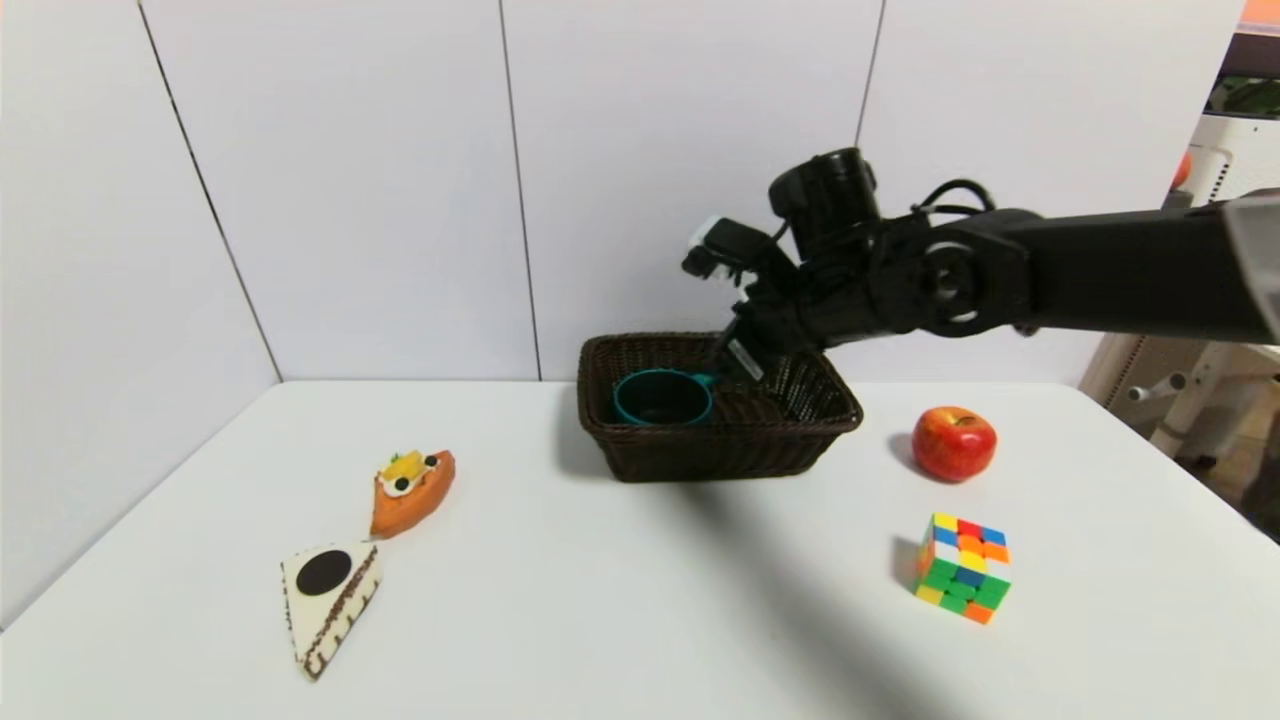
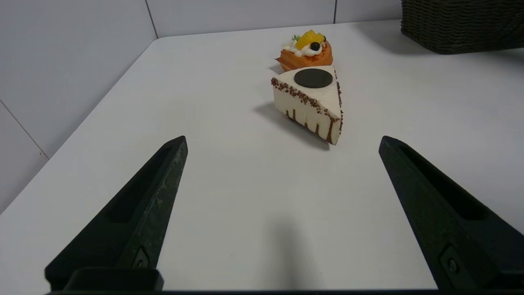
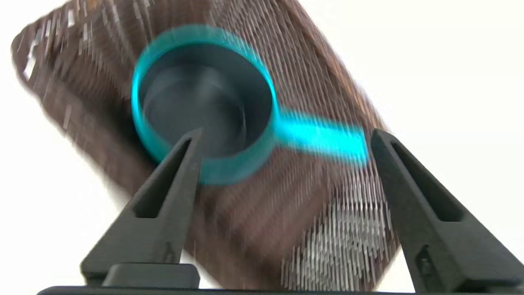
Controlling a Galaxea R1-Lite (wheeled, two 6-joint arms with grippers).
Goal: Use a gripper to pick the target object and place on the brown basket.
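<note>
the teal saucepan [image 1: 662, 398] is seen resting inside the brown basket [image 1: 790, 455], released by the wide-spread right end effector [image 3: 286, 137], so only withdrawal is judged left.

One teal saucepan [image 1: 662, 398] sits in the one brown wicker basket [image 1: 700, 450] on a single white table [image 1: 600, 600]; around them lie one red apple [image 1: 953, 443], one multicoloured puzzle cube [image 1: 963, 567] and two cake pieces, an orange fruit-topped tart [image 1: 411, 490] and a white chocolate-trimmed wedge [image 1: 328, 600]. Two grippers appear, the left gripper [image 2: 282, 141] and the right gripper [image 3: 286, 135], each with two black fingers
</note>
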